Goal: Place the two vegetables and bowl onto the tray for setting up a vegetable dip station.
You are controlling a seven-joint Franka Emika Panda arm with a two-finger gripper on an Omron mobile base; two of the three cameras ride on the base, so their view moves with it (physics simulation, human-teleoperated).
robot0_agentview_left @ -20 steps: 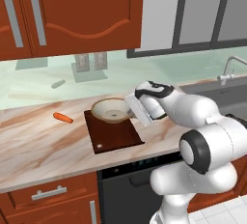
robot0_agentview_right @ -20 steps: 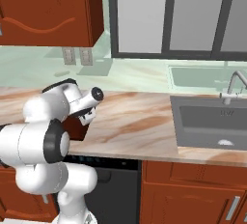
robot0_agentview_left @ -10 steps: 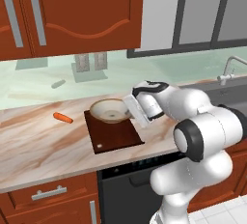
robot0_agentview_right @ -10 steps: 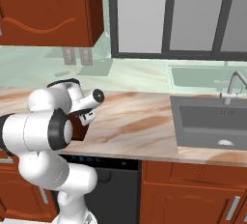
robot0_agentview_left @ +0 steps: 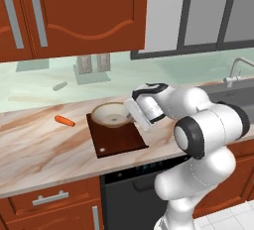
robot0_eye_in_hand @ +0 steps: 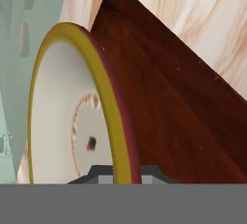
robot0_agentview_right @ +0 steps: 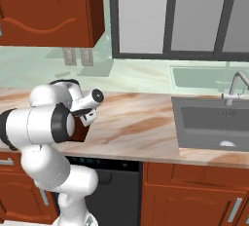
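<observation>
Now — pincer point(robot0_eye_in_hand: 121, 172) clenched on bowl point(robot0_agentview_left: 113, 115) rim | bowl over tray point(robot0_agentview_left: 119, 137) | carrot point(robot0_agentview_left: 64, 121) apart

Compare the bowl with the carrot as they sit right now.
The bowl is round, wide and tan-rimmed; the carrot is small, slim and orange. The bowl is held just over the tray at its far end; the carrot lies on the bare counter, left of the tray. The gripper is shut on the bowl's rim; the carrot is untouched.

We see a kitchen w/ red-brown upper cabinets point(robot0_agentview_left: 74, 11), pale green backsplash point(robot0_agentview_left: 44, 83) w/ twin outlets point(robot0_agentview_left: 93, 63). Marbled beige counter point(robot0_agentview_right: 146, 127); steel sink point(robot0_agentview_right: 214, 125) and faucet point(robot0_agentview_right: 233, 86) at right. Grey window panes point(robot0_agentview_right: 185, 15), dark frames. Black dishwasher point(robot0_agentview_left: 131, 194) under counter, drawers point(robot0_agentview_left: 49, 199) beside it.
</observation>
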